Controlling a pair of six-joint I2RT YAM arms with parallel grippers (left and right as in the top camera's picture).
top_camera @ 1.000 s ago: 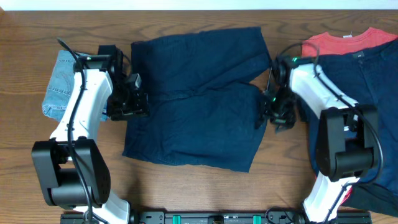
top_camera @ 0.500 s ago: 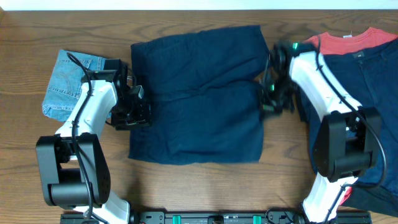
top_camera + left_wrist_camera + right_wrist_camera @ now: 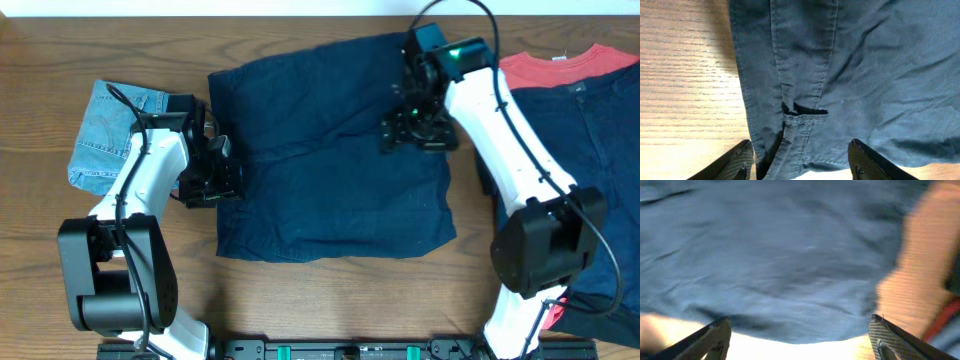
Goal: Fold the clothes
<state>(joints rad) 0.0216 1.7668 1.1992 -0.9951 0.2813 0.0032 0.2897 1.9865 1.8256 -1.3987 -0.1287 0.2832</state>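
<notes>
**Both grippers open, shorts squared off**

The left gripper (image 3: 801,159) stood with its jaws wide apart and gripped nothing. The stitched left edge of the navy shorts (image 3: 330,190) lay between its fingers. The right gripper (image 3: 800,332) was likewise spread wide and looked empty, as far as its blurred wrist view allowed. From overhead it hung over the shorts' upper right part.

A second earlier that arm had been at the garment's right edge, where a notch parted the two legs. Now the arm hid the notch, and the shorts lay as a near rectangle at mid-table with a straight lower edge. That probably meant the cloth had been evened out, with a further fold still due.

Bare table (image 3: 330,300) ran along the front. A folded denim piece (image 3: 100,135) lay near the left arm. A red shirt (image 3: 560,68) under a dark garment (image 3: 600,150) crowded the right.
</notes>
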